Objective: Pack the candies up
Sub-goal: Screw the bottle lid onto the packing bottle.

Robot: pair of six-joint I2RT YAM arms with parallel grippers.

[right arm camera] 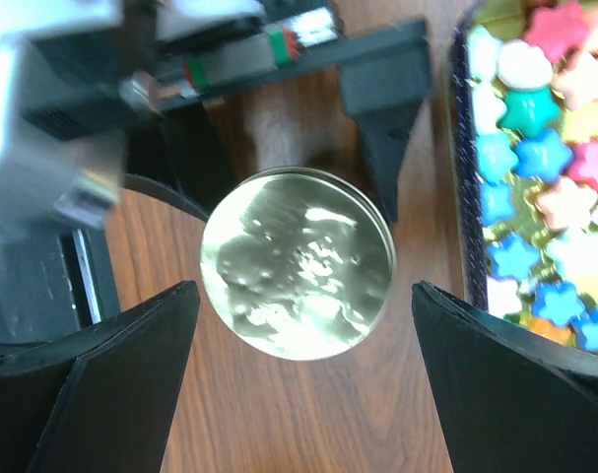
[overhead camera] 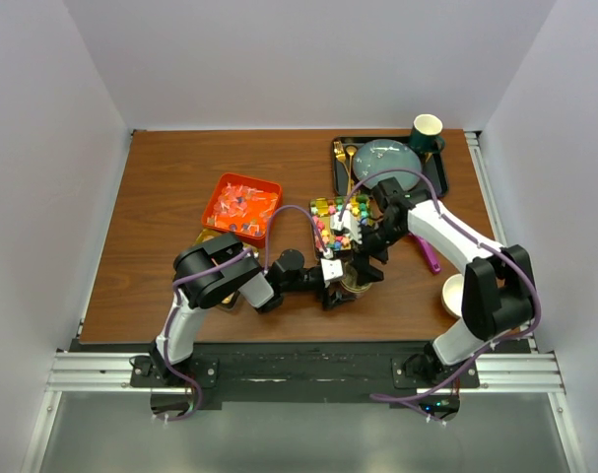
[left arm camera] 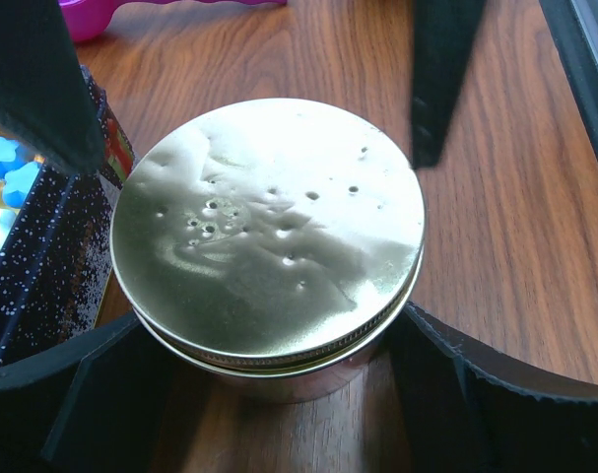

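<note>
The candies [overhead camera: 340,221] are pastel stars and small sweets in a dark speckled tray, also in the right wrist view [right arm camera: 535,177] and at the left edge of the left wrist view [left arm camera: 8,168]. A round jar with a dented gold lid [left arm camera: 269,232] stands on the table beside that tray, also in the top view [overhead camera: 358,284] and the right wrist view [right arm camera: 297,264]. My left gripper [left arm camera: 269,320] is shut on the jar's sides from the left [overhead camera: 336,279]. My right gripper [right arm camera: 303,291] is open and hovers above the lid, its fingers [left arm camera: 441,79] wide on either side [overhead camera: 369,258].
An orange tray [overhead camera: 241,207] of orange packets sits at the left. A black tray [overhead camera: 446,175] at the back right holds a plate, cutlery and a green cup [overhead camera: 427,130]. A pink scoop [overhead camera: 427,251] and a white cup [overhead camera: 454,294] lie to the right of the jar.
</note>
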